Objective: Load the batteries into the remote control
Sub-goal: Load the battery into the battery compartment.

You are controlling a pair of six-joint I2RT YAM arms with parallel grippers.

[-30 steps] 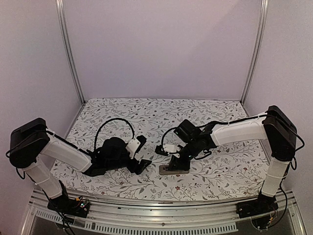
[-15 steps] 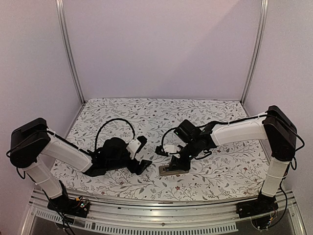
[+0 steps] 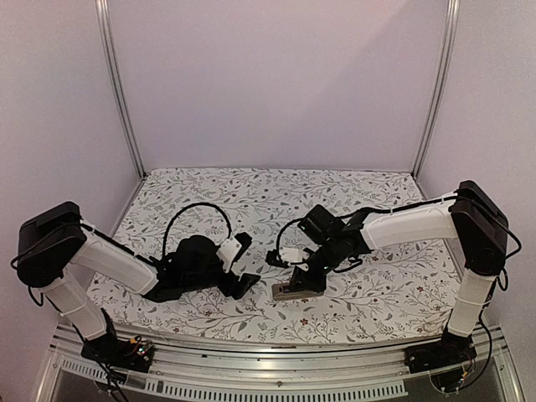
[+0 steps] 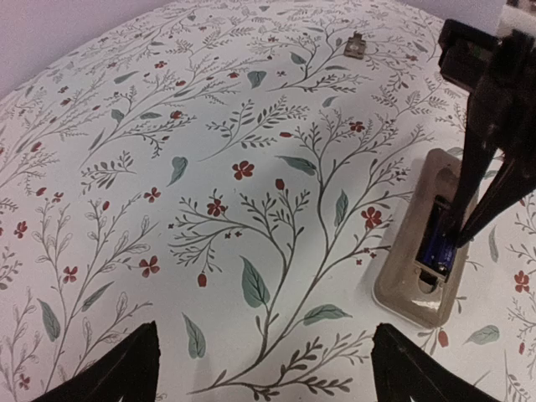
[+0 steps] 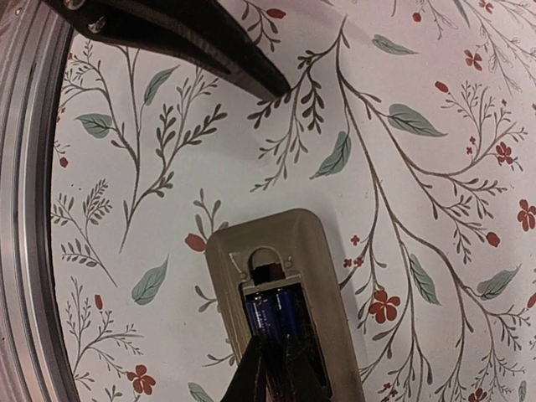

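- No text, label, brand, number or sign can be read in any view
- Dark blue cylindrical battery [image 5: 270, 310] in the grey-tan rectangular plastic remote control [image 5: 276, 243]: wrapper too blurred to show any print

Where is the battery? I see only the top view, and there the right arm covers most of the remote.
Observer: One blue battery lies inside the open compartment in the back of the remote.
Operator: Do the right jaws hold it?
Observer: The right gripper has its jaws almost together, tips on the battery's near end; a real pinch I cannot confirm.
Operator: And the left side?
Observer: The left gripper is open and empty, above the flowered cloth, beside the remote.
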